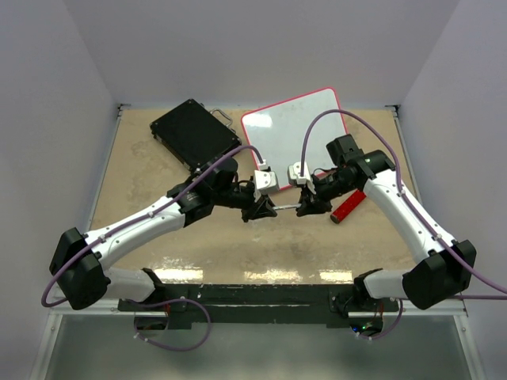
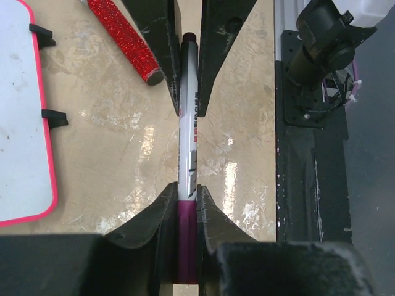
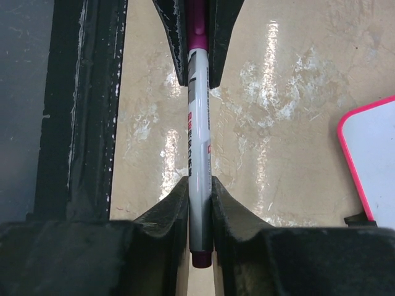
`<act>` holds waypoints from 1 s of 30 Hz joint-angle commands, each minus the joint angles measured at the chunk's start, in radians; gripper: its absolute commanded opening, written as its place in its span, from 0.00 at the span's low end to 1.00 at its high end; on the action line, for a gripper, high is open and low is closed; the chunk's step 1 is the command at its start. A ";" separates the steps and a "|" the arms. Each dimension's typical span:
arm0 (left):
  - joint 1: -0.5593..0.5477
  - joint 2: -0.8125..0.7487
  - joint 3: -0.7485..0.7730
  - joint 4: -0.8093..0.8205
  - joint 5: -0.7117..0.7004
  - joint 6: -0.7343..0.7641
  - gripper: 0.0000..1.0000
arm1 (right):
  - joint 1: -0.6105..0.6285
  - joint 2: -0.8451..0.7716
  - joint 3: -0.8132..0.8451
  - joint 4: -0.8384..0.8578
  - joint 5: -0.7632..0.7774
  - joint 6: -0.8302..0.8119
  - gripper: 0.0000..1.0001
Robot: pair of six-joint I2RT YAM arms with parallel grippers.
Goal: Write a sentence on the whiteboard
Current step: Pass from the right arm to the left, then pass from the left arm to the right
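Table (image 1: 238,245): tan, mottled, glossy with patches of glare; pale walls stand on its left, far and right sides.
Case (image 1: 194,133): black, flat, hard-shelled, with a grey handle on its far side; lies askew on the table's far left part.
Stick (image 1: 348,207): red, glittery, dark at one end; lies slanted on the table, right of its middle.
Marker (image 2: 188,142): white barrel with red and black print, purple at both ends; set level over the table's middle, running left to right.
Rail (image 1: 261,305): black, along the table's near edge.

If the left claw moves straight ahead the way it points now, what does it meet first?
The right claw, which grips the other end of the marker that the left claw holds.
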 commanded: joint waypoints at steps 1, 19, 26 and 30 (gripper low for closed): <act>0.000 -0.056 -0.004 0.054 -0.001 -0.047 0.00 | 0.007 0.000 0.018 -0.009 -0.030 0.016 0.53; -0.002 -0.363 -0.509 0.948 -0.268 -0.588 0.00 | -0.135 -0.007 0.089 -0.080 -0.586 -0.002 0.99; -0.037 -0.213 -0.455 1.149 -0.301 -0.630 0.00 | -0.135 0.040 0.077 -0.069 -0.703 0.030 0.98; -0.074 -0.129 -0.417 1.181 -0.308 -0.619 0.00 | -0.135 0.068 0.094 -0.068 -0.742 0.060 0.96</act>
